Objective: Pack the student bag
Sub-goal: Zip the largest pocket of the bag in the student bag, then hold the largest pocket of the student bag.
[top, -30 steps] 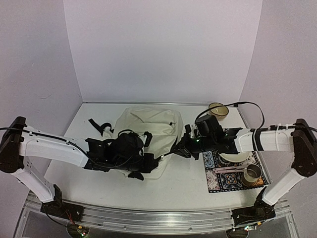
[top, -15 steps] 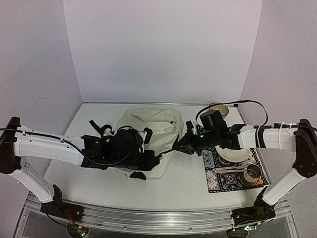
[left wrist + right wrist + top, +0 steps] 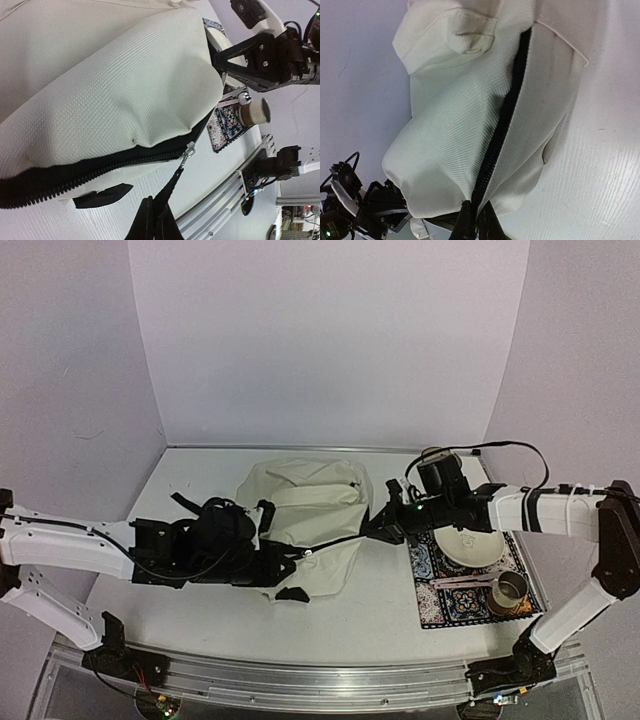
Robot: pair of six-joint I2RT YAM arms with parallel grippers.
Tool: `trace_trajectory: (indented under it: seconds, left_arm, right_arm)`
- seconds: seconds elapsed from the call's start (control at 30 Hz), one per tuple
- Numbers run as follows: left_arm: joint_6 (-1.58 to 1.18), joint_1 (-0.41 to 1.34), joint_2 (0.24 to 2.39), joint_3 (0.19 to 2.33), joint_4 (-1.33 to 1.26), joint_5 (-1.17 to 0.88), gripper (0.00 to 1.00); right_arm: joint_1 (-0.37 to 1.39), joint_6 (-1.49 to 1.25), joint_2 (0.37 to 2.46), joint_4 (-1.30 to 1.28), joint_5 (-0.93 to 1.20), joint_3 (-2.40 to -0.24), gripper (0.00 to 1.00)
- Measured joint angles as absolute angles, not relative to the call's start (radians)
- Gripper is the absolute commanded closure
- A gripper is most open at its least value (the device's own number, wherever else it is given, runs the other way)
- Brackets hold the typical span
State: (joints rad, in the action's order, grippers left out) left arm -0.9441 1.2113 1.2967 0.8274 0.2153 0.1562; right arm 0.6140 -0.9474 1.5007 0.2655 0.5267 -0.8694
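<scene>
From above, the cream bag [image 3: 310,502] lies mid-table, with the left gripper [image 3: 295,558] at its lower edge and the right gripper [image 3: 368,534] at its right edge; a patterned mat [image 3: 432,570] with a plate [image 3: 470,545] and a metal cup [image 3: 511,588] sits at the right. In the left wrist view the bag fills the upper left, and the jaws at the bottom are clenched on the black pull tab [image 3: 172,185] of its zipper [image 3: 90,167]. In the right wrist view the zipper runs down the bag to the bottom edge — there the jaws are pinched tight on the bag at the zipper's end.
</scene>
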Motion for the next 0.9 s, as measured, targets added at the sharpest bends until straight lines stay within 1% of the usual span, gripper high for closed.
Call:
trace_trajectory:
  seconds: [0.17, 0.3, 0.37, 0.43, 0.47, 0.5, 0.63, 0.8, 0.83, 0.9]
  left_arm:
    - [-0.994, 1.210, 1.189, 0.751, 0.190, 0.163, 1.00]
    - [-1.022, 1.209, 1.175, 0.752, 0.221, 0.191, 1.00]
    - [-1.015, 1.209, 1.192, 0.783, 0.252, 0.198, 1.00]
    - [-0.985, 1.209, 1.239, 0.836, 0.292, 0.206, 1.00]
    - [-0.966, 1.209, 1.266, 0.865, 0.323, 0.210, 1.00]
    - [-0.941, 1.209, 1.296, 0.892, 0.350, 0.212, 1.00]
    - [-0.833, 1.209, 1.445, 1.017, 0.421, 0.204, 1.00]
    - [-0.702, 1.207, 1.605, 1.230, 0.448, 0.185, 1.00]
    - [-0.675, 1.207, 1.627, 1.268, 0.446, 0.182, 1.00]
    - [-0.633, 1.207, 1.670, 1.340, 0.449, 0.171, 1.00]
  right_arm:
    - [0.618, -0.924, 1.523, 0.263, 0.604, -0.913, 1.00]
    - [0.619, -0.890, 1.552, 0.249, 0.635, -0.941, 0.99]
    - [0.620, -0.880, 1.555, 0.240, 0.639, -0.946, 0.87]
    - [0.619, -0.871, 1.555, 0.228, 0.607, -0.947, 0.69]
    - [0.613, -0.868, 1.555, 0.215, 0.567, -0.947, 0.63]
    - [0.600, -0.870, 1.555, 0.202, 0.518, -0.946, 0.59]
    - [0.581, -0.879, 1.532, 0.195, 0.358, -0.910, 0.45]
    - [0.688, -0.919, 1.440, 0.206, 0.270, -0.823, 0.39]
    - [0.710, -0.931, 1.426, 0.212, 0.260, -0.809, 0.34]
    - [0.751, -0.963, 1.404, 0.242, 0.240, -0.781, 0.30]
